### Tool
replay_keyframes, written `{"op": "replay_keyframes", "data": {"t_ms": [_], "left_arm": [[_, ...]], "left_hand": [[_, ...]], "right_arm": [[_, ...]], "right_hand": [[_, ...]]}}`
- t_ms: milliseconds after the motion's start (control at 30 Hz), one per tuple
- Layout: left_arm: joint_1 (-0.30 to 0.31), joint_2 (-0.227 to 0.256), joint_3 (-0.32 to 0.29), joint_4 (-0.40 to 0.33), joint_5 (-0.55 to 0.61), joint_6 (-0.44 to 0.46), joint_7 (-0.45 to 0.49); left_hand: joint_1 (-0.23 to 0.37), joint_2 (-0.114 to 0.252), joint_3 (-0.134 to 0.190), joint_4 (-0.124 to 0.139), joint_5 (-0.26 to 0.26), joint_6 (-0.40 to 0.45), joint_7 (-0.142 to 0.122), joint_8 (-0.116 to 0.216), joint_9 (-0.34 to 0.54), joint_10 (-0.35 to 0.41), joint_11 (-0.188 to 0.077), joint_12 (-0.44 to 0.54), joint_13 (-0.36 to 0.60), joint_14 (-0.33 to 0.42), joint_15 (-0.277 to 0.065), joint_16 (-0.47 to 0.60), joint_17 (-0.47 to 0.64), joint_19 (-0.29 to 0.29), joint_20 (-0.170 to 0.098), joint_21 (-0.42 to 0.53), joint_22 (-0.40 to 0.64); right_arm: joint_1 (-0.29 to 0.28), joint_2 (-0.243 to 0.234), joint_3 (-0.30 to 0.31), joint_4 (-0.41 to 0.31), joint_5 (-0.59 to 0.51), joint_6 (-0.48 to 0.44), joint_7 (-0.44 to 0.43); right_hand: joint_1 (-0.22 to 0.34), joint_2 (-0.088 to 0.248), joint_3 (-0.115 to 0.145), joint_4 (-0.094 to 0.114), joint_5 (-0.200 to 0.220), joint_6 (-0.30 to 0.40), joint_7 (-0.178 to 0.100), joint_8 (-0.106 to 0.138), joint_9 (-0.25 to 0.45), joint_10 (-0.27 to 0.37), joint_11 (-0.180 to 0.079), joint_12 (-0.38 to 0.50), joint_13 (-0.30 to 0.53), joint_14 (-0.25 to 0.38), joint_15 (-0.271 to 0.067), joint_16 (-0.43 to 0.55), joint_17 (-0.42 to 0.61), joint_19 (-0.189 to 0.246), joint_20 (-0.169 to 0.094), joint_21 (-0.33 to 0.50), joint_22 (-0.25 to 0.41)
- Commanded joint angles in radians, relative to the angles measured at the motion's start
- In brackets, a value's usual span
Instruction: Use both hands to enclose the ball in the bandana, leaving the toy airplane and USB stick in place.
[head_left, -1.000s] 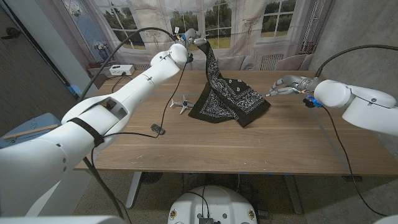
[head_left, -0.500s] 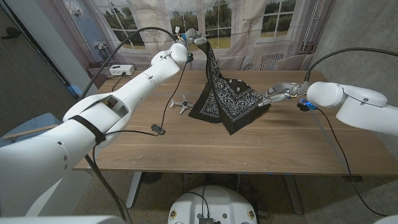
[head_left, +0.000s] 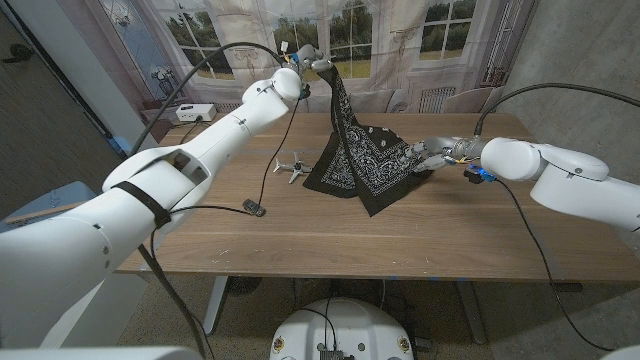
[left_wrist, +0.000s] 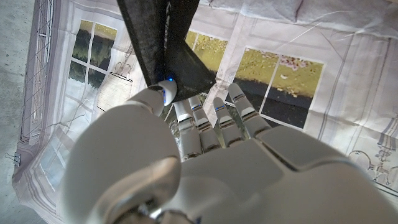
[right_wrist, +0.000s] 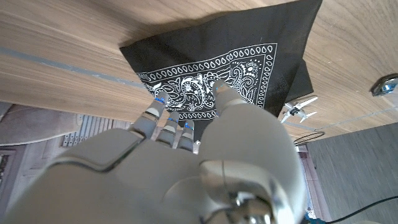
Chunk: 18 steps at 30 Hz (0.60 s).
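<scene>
One hand on the bandana (head_left: 365, 160), left hand (head_left: 312, 57) fingers pinching its raised corner, right hand (head_left: 432, 156) fingers open, hovering over the cloth.

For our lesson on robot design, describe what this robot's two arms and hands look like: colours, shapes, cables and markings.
Both arms are glossy white with rounded, bulbous shells. The left arm wears a black band, and thin black cables trail along each arm. The left hand and right hand are silver-grey, with segmented metallic fingers and small blue marks near the fingertips.
</scene>
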Motion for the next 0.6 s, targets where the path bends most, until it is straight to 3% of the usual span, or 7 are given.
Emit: {"op": "replay_keyframes", "data": {"t_ms": [33,133,200,267,333,433,600], "left_arm": [[-0.018,-0.006,-0.003,0.027,-0.014,-0.025,-0.016],[-0.024,-0.007,0.002,0.024,-0.008,-0.016,-0.015],[-0.027,-0.013,0.004,0.028,-0.005,-0.01,-0.009],[-0.033,-0.019,0.005,0.037,-0.007,-0.006,-0.011],[-0.041,-0.026,0.007,0.047,-0.006,0.001,-0.01],[-0.048,-0.032,0.009,0.062,-0.008,-0.005,-0.011],[-0.065,-0.049,0.003,0.107,-0.028,-0.027,-0.025]], "left_hand": [[-0.009,-0.002,0.007,-0.005,-0.001,0.025,-0.007,0.281,-0.001,0.004,0.006,0.0,0.002,-0.003,-0.045,-0.004,0.003,-0.002,0.006,0.004,0.002],[-0.01,-0.003,0.008,-0.006,-0.001,0.029,-0.006,0.283,-0.003,0.005,0.004,0.0,0.002,-0.002,-0.044,-0.004,0.003,-0.004,0.007,0.005,0.002],[-0.011,-0.003,0.008,-0.006,-0.001,0.033,-0.011,0.284,-0.005,0.009,0.01,0.001,0.002,-0.002,-0.043,-0.004,0.003,-0.004,0.008,0.005,0.001],[-0.012,-0.003,0.009,-0.007,0.0,0.034,-0.01,0.284,-0.007,0.009,0.008,0.0,0.002,-0.001,-0.042,-0.004,0.003,-0.004,0.008,0.006,0.001],[-0.013,-0.004,0.01,-0.007,0.0,0.038,-0.008,0.287,-0.007,0.009,0.008,0.0,0.002,-0.002,-0.042,-0.004,0.002,-0.004,0.008,0.007,0.001],[-0.014,-0.004,0.011,-0.008,0.0,0.037,-0.004,0.288,-0.008,0.012,0.008,0.001,0.003,-0.001,-0.041,-0.004,0.002,-0.005,0.009,0.007,0.001],[-0.016,-0.003,0.013,-0.009,0.002,0.037,-0.004,0.29,-0.008,0.013,0.011,0.0,0.003,-0.002,-0.039,-0.004,0.002,-0.005,0.01,0.009,0.0]], "right_arm": [[0.06,0.082,-0.066,0.032,-0.076,0.063,0.056],[0.064,0.107,-0.078,0.029,-0.094,0.059,0.056],[0.076,0.119,-0.097,0.025,-0.125,0.058,0.069],[0.083,0.129,-0.111,0.027,-0.152,0.074,0.072],[0.105,0.139,-0.126,0.038,-0.161,0.095,0.111],[0.118,0.152,-0.137,0.044,-0.181,0.105,0.135],[0.153,0.186,-0.18,0.042,-0.28,0.1,0.171]], "right_hand": [[-0.068,-0.04,-0.039,0.051,-0.049,-0.128,0.006,-0.013,0.001,-0.051,0.031,0.008,0.005,-0.03,0.025,0.001,0.012,-0.022,0.018,0.0,0.002],[-0.234,-0.105,-0.135,0.121,-0.049,-0.123,0.036,0.01,0.005,-0.009,0.051,0.033,0.008,-0.011,0.03,0.014,0.017,-0.029,0.032,0.004,0.003],[-0.326,-0.14,-0.192,0.158,-0.034,-0.114,0.152,0.016,0.006,0.02,0.086,0.047,0.014,0.01,0.023,0.025,0.025,-0.04,0.027,0.004,0.004],[-0.347,-0.151,-0.209,0.165,-0.026,-0.094,0.141,0.023,0.006,0.036,0.098,0.053,0.017,0.023,0.018,0.031,0.029,-0.043,0.026,0.005,0.005],[-0.277,-0.087,-0.172,0.133,0.006,-0.103,0.007,0.016,0.005,0.031,0.051,0.053,0.022,0.038,0.01,0.039,0.037,-0.037,0.032,0.011,0.006],[-0.128,0.012,-0.071,0.051,0.007,-0.135,0.002,0.009,0.004,-0.031,0.051,0.034,0.027,0.017,0.012,0.035,0.051,-0.051,0.032,0.012,0.005],[-0.041,0.037,0.02,0.028,-0.014,-0.164,0.002,0.002,0.003,-0.059,0.061,0.028,0.029,0.0,0.011,0.042,0.073,-0.065,0.024,0.013,0.006]]}}
